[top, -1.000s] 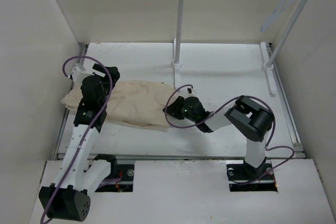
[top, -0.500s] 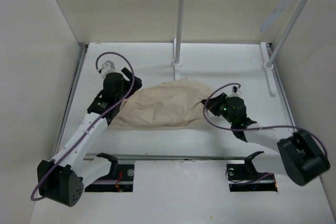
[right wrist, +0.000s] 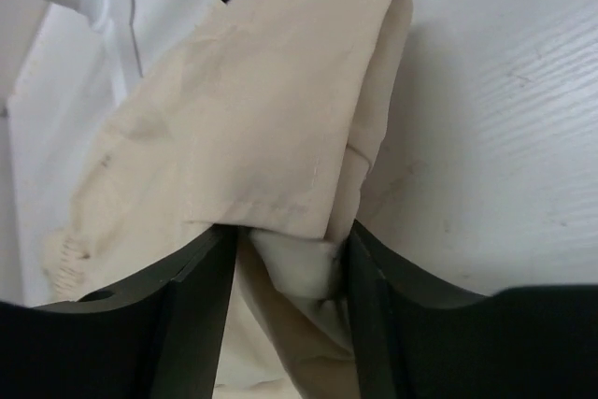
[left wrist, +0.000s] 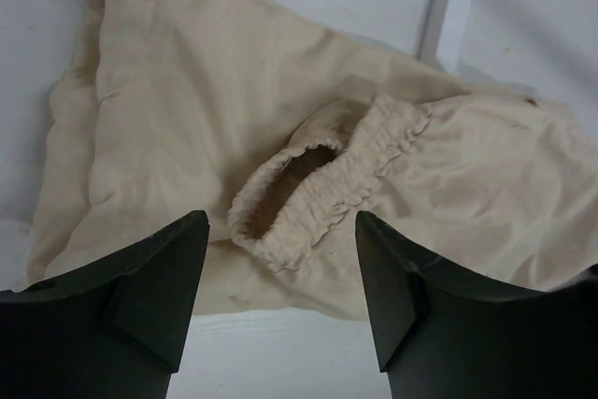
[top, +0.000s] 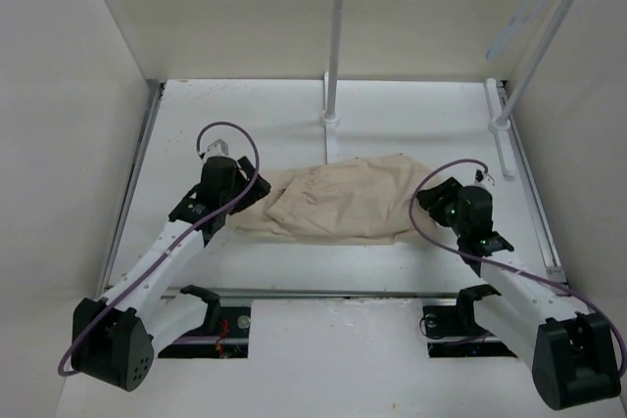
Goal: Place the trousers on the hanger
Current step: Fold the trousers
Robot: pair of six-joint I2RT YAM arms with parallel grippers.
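Observation:
The beige trousers [top: 343,198] lie wrinkled across the middle of the table. My right gripper [top: 428,205] is at their right end, half open around a folded cloth edge [right wrist: 262,109] bunched between its jaws [right wrist: 290,235]. My left gripper [top: 245,208] is at their left end, low over the table, open and empty [left wrist: 280,231]. The gathered waistband [left wrist: 346,175] lies just ahead of its fingertips, with bare table between the jaws. The pale hanger [top: 524,12] hangs at the top right by the slanted rack pole, far from both grippers.
A white upright rack pole [top: 336,36] stands on its base [top: 330,122] just behind the trousers. A second, slanted pole [top: 544,41] rises from a base [top: 500,139] at the right edge. White walls close in the left, back and right sides.
My right gripper has pulled the trousers to the right across the table. My left gripper has followed to the right and now sits at the waistband end.

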